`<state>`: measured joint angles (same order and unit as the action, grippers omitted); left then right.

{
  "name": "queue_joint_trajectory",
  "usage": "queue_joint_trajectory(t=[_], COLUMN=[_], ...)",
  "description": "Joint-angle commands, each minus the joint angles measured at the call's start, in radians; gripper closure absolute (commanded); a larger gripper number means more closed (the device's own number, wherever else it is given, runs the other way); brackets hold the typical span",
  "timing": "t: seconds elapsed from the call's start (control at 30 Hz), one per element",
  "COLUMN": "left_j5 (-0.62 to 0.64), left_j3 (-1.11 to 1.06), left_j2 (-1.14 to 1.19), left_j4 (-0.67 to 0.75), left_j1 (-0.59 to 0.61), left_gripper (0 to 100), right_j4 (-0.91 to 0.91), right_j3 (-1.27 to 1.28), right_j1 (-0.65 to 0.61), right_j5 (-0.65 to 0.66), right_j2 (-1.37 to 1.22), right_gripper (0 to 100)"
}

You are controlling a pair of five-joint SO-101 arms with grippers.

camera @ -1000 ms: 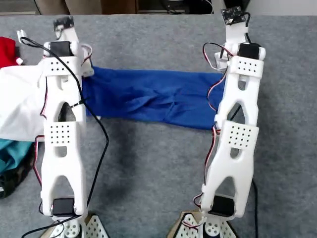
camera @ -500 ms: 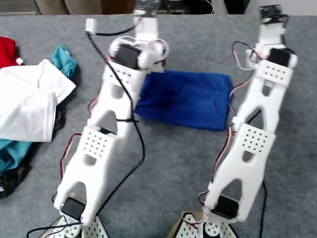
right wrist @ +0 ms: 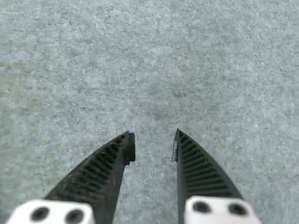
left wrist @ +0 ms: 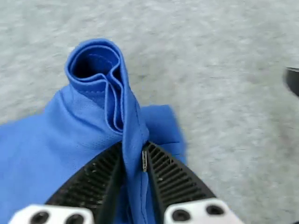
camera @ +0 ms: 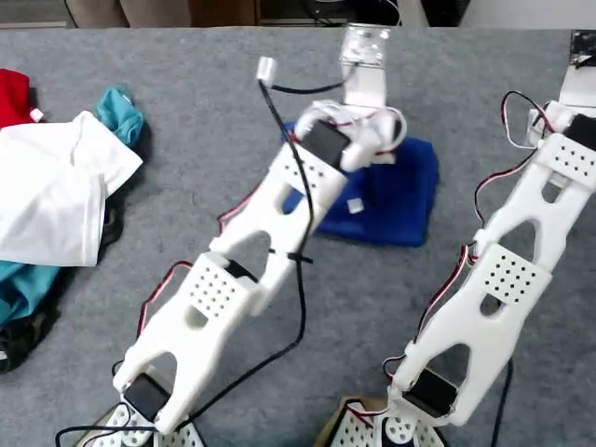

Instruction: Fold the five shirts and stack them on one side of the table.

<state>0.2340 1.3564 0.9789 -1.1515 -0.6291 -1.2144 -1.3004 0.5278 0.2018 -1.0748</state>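
A blue shirt point(camera: 405, 196) lies folded into a short block at the back middle-right of the grey table. My left arm stretches diagonally across to it. My left gripper point(left wrist: 135, 151) is shut on a bunched fold of the blue shirt point(left wrist: 93, 88), which it holds up above the layer below. In the high view the left gripper point(camera: 375, 149) sits over the shirt's back part. My right gripper point(right wrist: 153, 144) is open above bare grey carpet, with nothing between its fingers. The right arm point(camera: 521, 261) stands to the right of the shirt, near the table's right edge.
At the left side lies a pile of other clothes: a white shirt point(camera: 51, 196), a red one point(camera: 11, 93), a teal piece point(camera: 121, 107), and teal and dark cloth point(camera: 19, 303) at the front left. Bare carpet lies between the pile and the blue shirt.
My left gripper has carried the blue shirt's left end far to the right, folding the long strip onto itself. The right arm has swung right, off the shirt.
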Motion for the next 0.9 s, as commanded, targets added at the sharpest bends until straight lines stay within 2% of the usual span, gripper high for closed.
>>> queue_joint_trajectory(t=[0.0, 0.33, 0.4, 0.5, 0.53, 0.6, 0.87], left_j5=[0.009, 0.003, 0.0, 0.025, 0.04, 0.063, 0.106], left_j3=[0.003, -0.069, -0.1, -0.101, -0.101, -0.087, 0.091], left_j2=[-0.07, -0.068, -0.07, -0.076, -0.081, -0.082, -0.101], left_j4=[0.063, 0.094, 0.071, 0.029, 0.021, 0.023, -0.112], left_j1=[-0.043, -0.075, -0.081, -0.084, -0.084, -0.074, 0.173], left_gripper=[98, 97, 89, 70, 67, 68, 70], right_j4=[0.023, 0.031, 0.031, 0.031, 0.029, 0.029, -0.005], right_j3=[-0.051, -0.051, -0.051, -0.051, -0.051, -0.051, -0.05], right_j1=[0.022, 0.024, 0.024, 0.022, 0.021, 0.019, -0.03], right_j5=[-0.011, -0.011, -0.011, -0.011, -0.009, -0.009, 0.0], right_j2=[0.013, 0.01, 0.01, 0.01, 0.01, 0.01, 0.013], right_gripper=[83.9, 83.9, 83.9, 83.9, 83.9, 83.9, 83.9])
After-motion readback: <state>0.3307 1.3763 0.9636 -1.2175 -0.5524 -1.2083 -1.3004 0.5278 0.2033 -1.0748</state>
